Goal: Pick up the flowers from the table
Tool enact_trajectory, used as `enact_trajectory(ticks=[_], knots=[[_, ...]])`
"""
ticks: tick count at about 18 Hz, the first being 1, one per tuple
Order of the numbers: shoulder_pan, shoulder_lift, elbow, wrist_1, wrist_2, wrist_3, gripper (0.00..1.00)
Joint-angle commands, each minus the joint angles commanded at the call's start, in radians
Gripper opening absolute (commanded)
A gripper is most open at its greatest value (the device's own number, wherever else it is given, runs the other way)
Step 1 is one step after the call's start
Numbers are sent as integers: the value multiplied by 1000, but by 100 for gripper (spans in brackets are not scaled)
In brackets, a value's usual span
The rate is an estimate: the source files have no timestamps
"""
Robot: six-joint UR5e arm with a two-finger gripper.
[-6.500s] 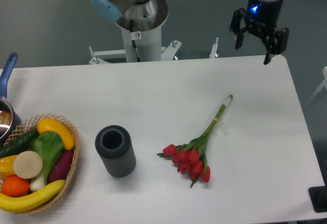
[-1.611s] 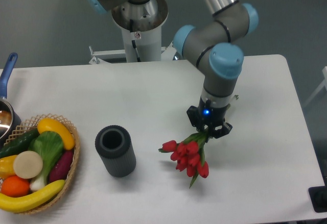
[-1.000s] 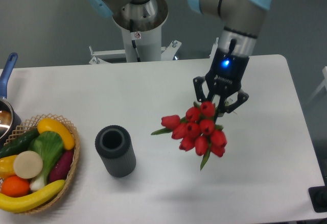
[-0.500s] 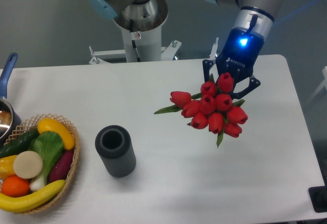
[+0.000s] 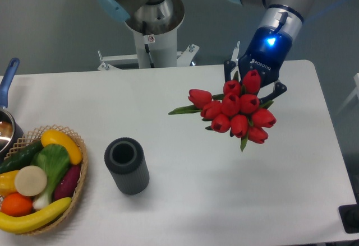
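Observation:
The flowers [image 5: 235,110], a bunch of red tulip buds with green leaves, hang in the air well above the white table [image 5: 185,201], buds pointing toward the camera. My gripper [image 5: 253,84] is shut on their stems, which are hidden behind the buds. The gripper body glows blue just above the bunch, right of the table's middle.
A dark grey cylindrical vase [image 5: 126,165] stands upright left of centre. A wicker basket of vegetables and fruit [image 5: 39,179] sits at the left edge, with a blue-handled pot [image 5: 7,117] behind it. The robot base [image 5: 150,27] stands behind the table's far edge.
The gripper came down from the far right onto the stems, shut on them and lifted the bunch. In the last half second it rose slightly higher and to the right.

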Motion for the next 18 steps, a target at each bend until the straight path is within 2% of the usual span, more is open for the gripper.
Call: enact_trajectory(ticks=[18], knots=[[-2,-3,3,0,-2,0,29]])
